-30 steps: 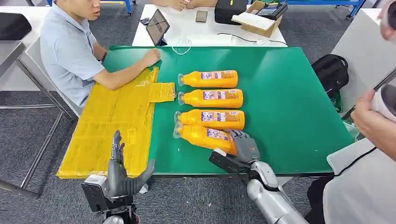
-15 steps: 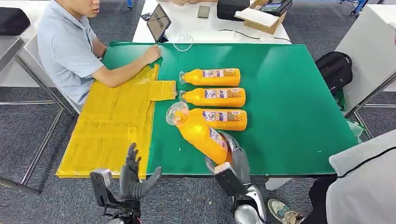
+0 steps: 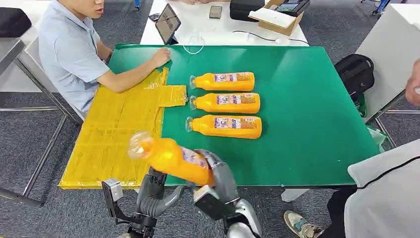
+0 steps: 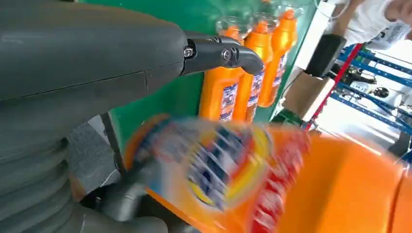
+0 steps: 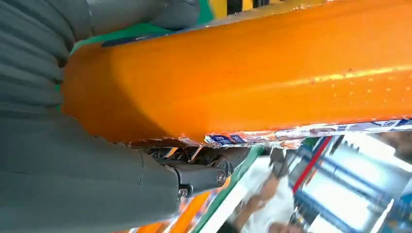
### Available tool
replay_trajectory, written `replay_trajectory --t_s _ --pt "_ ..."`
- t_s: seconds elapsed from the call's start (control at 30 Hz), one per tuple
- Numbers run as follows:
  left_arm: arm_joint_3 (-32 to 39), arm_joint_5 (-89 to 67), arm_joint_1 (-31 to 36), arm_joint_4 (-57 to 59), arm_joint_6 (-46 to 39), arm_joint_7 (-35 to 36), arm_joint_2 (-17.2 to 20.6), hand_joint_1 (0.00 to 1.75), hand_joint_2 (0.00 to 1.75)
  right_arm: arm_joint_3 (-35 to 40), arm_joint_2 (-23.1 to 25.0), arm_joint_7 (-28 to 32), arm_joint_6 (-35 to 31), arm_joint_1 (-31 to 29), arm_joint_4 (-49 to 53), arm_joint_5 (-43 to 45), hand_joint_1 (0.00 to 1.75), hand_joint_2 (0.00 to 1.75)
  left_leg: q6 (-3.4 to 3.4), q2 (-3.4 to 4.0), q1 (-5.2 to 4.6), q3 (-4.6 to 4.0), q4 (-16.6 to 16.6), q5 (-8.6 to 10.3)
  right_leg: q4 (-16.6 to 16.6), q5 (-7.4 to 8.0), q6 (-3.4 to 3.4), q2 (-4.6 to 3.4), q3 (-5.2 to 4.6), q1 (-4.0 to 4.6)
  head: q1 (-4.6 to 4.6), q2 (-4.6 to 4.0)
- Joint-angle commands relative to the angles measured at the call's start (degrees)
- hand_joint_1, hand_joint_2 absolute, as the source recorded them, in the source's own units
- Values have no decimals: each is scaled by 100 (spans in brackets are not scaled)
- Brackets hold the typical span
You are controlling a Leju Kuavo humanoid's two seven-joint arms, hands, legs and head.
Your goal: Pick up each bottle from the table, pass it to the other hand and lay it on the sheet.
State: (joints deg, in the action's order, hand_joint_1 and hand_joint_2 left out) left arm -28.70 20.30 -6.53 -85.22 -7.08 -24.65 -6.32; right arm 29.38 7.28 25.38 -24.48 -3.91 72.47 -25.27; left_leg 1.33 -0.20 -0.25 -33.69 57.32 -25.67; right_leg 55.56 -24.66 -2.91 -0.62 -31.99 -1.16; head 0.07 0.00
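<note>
My right hand (image 3: 219, 177) grips the base end of an orange bottle (image 3: 171, 159) and holds it in the air over the table's front edge, with its clear cap (image 3: 139, 145) pointing left above the yellow sheet (image 3: 116, 131). In the right wrist view the bottle (image 5: 252, 73) lies across that hand's fingers (image 5: 197, 175). My left hand (image 3: 154, 191) is just below the bottle's middle with its fingers spread upward; whether it touches the bottle I cannot tell. In the left wrist view the blurred bottle (image 4: 228, 179) is close under the fingers. Three more orange bottles (image 3: 225, 103) lie in a row on the green table (image 3: 307, 119).
A seated person rests a hand (image 3: 161, 58) on the sheet's far corner. A white table (image 3: 218, 29) behind carries a tablet (image 3: 167, 23), a cable and a box. A black backpack (image 3: 352, 74) sits on the floor at right, and another person (image 3: 386, 198) stands at the near right.
My right hand has lifted the nearest bottle off the table and swung it left and toward me. My left hand has moved down a little under it.
</note>
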Motion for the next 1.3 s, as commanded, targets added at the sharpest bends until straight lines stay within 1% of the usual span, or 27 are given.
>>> replay_trajectory --t_s 0.03,0.2,0.4,0.43,0.47,0.5,0.77,0.8,0.83,0.9,0.93,0.97,1.0,1.03,1.13,1.17,1.2,1.3 --pt "-103 480 207 168 -6 473 158 0 175 821 210 -79 -198 -392 -1092 -58 175 175 -10 6 9 17 -5 -4 -9 -1 14 0 18 10 0 0" --pt "-77 475 391 354 -111 451 42 0 175 993 296 -93 -187 -523 -1373 9 175 175 -8 1 4 10 -4 0 -7 0 11 4 12 4 2 0" --pt "9 694 439 340 -79 489 -16 2 175 1128 351 -38 -282 -705 -1837 23 175 175 -7 -1 3 8 -4 1 -7 0 9 6 10 3 0 0" --pt "44 765 441 327 -71 487 -34 31 175 1174 364 -16 -300 -746 -1907 -15 175 175 -11 -2 7 13 -5 0 -9 -1 16 9 16 8 0 0" --pt "53 771 452 321 -69 487 -31 155 175 1175 373 -16 -305 -746 -1915 -14 175 175 -9 0 7 13 -4 -2 -9 -1 14 7 17 8 0 0" --pt "134 919 439 315 -82 526 -78 175 175 1212 386 -1 -297 -774 -1968 -22 175 175 -7 0 5 12 -5 -1 -9 -1 11 6 14 6 0 0" --pt "195 1002 464 302 -102 547 -82 175 175 1249 413 20 -311 -796 -2018 -31 175 175 -9 -8 8 11 -3 -1 -9 -3 13 15 15 8 0 0" --pt "235 1060 451 301 -127 540 -111 175 175 1268 418 31 -304 -813 -2048 -23 154 175 -5 -5 3 4 -2 1 -6 -1 7 10 5 3 0 0" --pt "291 1159 446 282 -145 527 -133 175 175 1304 431 75 -333 -827 -2076 0 0 175 -10 -11 8 13 -2 -1 -8 -4 14 19 18 9 0 0" --pt "433 1300 461 242 -223 485 -168 175 175 1339 469 180 -325 -851 -2114 137 0 175 -8 -6 7 8 -2 0 -8 -1 12 13 10 7 0 0" --pt "463 1319 475 233 -242 471 -167 175 175 1328 485 227 -339 -853 -2113 225 0 0 -10 -8 9 11 -1 -1 -8 -3 15 16 15 9 0 0" --pt "553 1447 443 203 -230 561 -298 175 175 1318 468 464 -474 -830 -2081 337 0 0 -10 -6 8 9 0 -1 -5 -3 15 13 11 9 2 0" --pt "550 1500 476 251 -214 662 -302 175 175 1258 477 623 -541 -800 -2050 468 0 0 -6 -2 5 2 0 0 -4 -1 10 8 3 5 0 0" --pt "629 1502 507 294 -243 606 -333 175 175 1230 477 830 -705 -806 -2072 548 0 0 -10 -2 9 7 4 -3 -3 -3 15 10 10 10 0 0" --pt "877 1351 639 275 -293 403 -266 175 175 1162 337 1287 -1341 -686 -1721 459 0 0 -9 -14 9 6 0 1 -7 -3 13 21 13 9 4 0" --pt "961 1243 709 294 -380 362 -244 175 175 1143 272 1363 -1525 -639 -1569 387 0 0 -8 -11 7 5 0 0 -6 -3 13 18 11 8 0 0" --pt "1024 1074 773 328 -525 323 -198 175 175 930 262 1449 -1552 -550 -1375 285 0 0 -6 -8 2 3 -2 2 -5 -2 10 14 6 3 2 0" --pt "1154 905 866 406 -657 283 -173 175 175 730 219 1462 -1552 -459 -1146 90 0 0 -5 -13 1 2 -2 3 -4 -2 9 18 4 1 2 0"
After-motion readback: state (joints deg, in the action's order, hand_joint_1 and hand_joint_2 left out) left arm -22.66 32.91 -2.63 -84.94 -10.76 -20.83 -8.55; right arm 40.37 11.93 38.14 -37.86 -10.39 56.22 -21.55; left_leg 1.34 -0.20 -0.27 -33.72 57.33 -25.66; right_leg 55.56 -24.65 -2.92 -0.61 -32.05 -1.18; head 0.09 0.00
